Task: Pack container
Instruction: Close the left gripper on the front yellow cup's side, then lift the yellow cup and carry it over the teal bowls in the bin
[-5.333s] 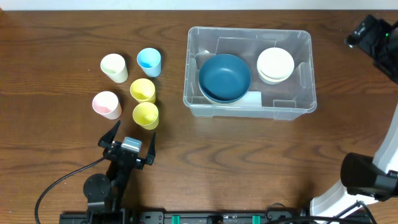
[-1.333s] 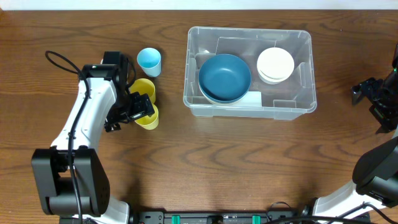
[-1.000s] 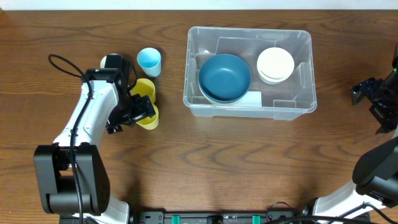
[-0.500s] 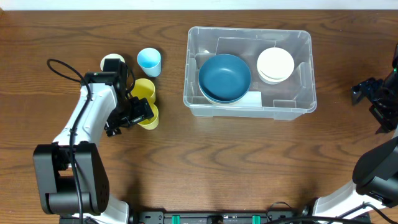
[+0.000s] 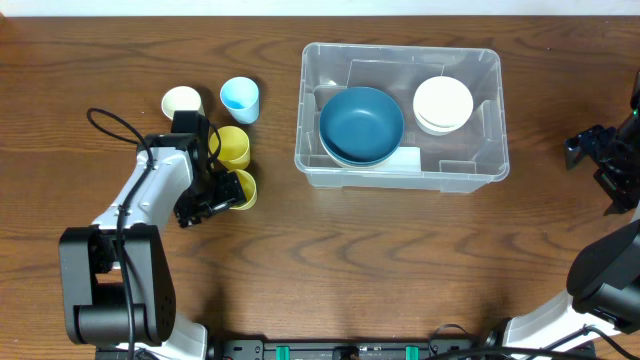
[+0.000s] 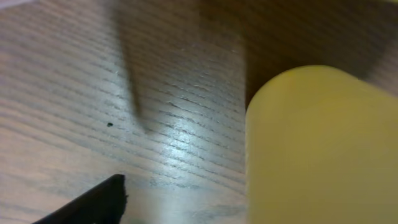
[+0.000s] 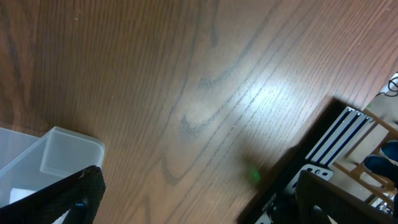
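Note:
The container is a large clear bin at the back right of centre; its corner shows in the right wrist view. It holds a blue bowl and a stack of white bowls. A cream cup, a blue cup and two yellow cups stand to its left. My left gripper is open, low beside the nearer yellow cup; only one finger shows. My right gripper is open and empty, right of the container.
The left arm lies over the table left of the yellow cups and hides what is under it. A black-and-white base sits at the table edge near the right gripper.
The left arm has moved toward the cups and covered the pink cup. Its gripper has come down beside the nearer yellow cup. The right arm has moved down and across.

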`<state>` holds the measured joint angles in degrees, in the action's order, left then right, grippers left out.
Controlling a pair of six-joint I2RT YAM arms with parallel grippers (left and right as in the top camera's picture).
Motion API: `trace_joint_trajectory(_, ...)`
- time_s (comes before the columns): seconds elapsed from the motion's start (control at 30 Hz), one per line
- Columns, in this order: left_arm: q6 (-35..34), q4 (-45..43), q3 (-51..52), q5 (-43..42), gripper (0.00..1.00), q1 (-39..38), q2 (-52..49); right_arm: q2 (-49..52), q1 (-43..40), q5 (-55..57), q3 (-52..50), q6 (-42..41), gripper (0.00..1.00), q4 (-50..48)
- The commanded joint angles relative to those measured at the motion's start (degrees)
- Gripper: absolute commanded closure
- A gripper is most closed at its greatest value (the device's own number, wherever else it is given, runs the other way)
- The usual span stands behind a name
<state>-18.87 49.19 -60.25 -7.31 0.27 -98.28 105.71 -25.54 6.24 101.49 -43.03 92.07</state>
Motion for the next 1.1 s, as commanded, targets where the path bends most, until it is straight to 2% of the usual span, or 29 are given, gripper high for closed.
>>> trace_joint_trajectory(0.0,1.25,0.11,0.09,0.28,0.41,0.17,-0.52,-0.26,-0.07,0.63,-0.07,-0.66,0.01,0.04)
trace_joint_trajectory(0.1,1.25,-0.04,0.09,0.28,0.63,0.17,-0.52,-0.26,-0.07,0.63,-0.07,-0.68,0.01,0.04)
trace_joint_trajectory(0.27,1.25,0.46,-0.04,0.02,0.81,0.17,-0.46,-0.26,-0.07,0.63,-0.07,-0.66,0.01,0.04)
trace_joint_trajectory(0.33,1.27,1.14,-0.35,-1.31,0.91,0.17,-0.17,-0.26,-0.07,0.63,-0.07,-0.68,0.01,0.04)
trace_joint_trajectory(0.4,1.51,2.01,-0.87,-3.15,0.94,0.17,0.55,-0.26,-0.07,0.63,-0.07,-0.68,0.01,0.04)
trace_joint_trajectory(0.63,1.46,7.06,-2.54,-4.07,0.94,0.13,6.91,-0.26,-0.07,0.63,-0.07,-0.68,0.01,0.04)
trace_joint_trajectory(0.73,1.44,10.64,-3.58,-4.48,0.94,0.13,12.33,-0.26,-0.07,0.63,-0.07,-0.68,0.01,0.04)
trace_joint_trajectory(0.87,1.44,15.72,-6.97,-9.03,0.94,0.11,21.94,-0.26,-0.07,0.63,-0.07,-0.68,0.01,0.04)
trace_joint_trajectory(1.07,0.35,16.35,-12.09,-14.32,0.94,-3.41,34.58,-0.26,-0.07,0.63,-0.07,-0.68,0.01,0.04)
